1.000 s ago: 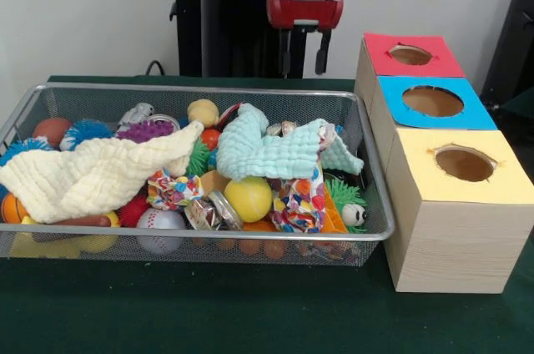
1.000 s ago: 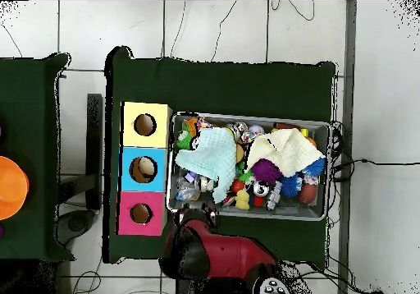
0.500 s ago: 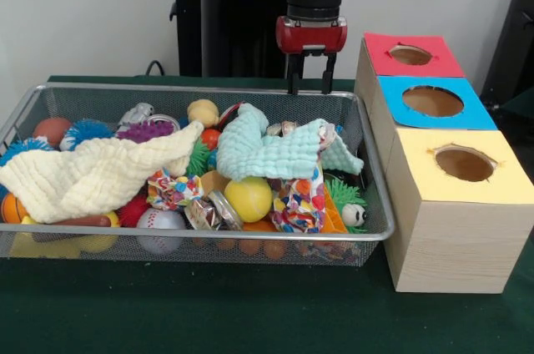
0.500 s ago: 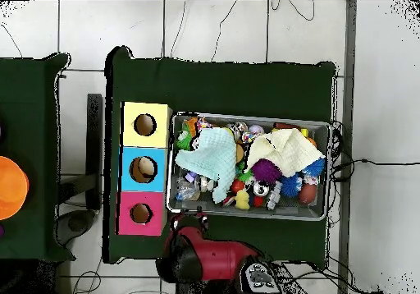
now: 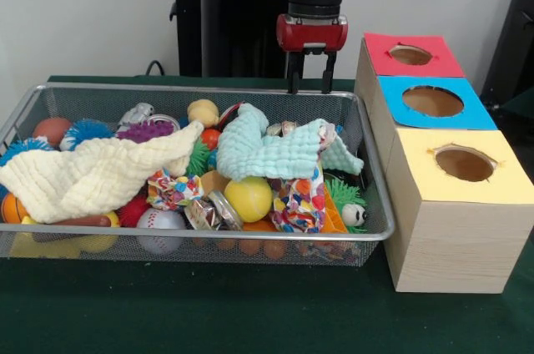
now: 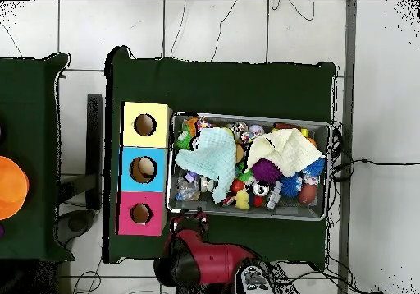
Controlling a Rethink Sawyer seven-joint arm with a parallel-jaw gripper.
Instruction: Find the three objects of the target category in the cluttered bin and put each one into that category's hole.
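A wire bin (image 5: 371, 204) full of balls, cloths and toys sits beside a box (image 5: 455, 229) with three holes. The gripper (image 5: 309, 85) hangs empty, fingers spread, just behind the bin's far rim.

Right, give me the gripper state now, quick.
Gripper: open, holding nothing, hanging above the far rim of the bin.

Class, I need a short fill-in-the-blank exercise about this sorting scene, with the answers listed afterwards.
1. The box has three holes; the middle one has a ____ top.
2. The pale yellow cloth lies in the wire ____.
3. The gripper hangs with its fingers ____.

Answers: blue; bin; open
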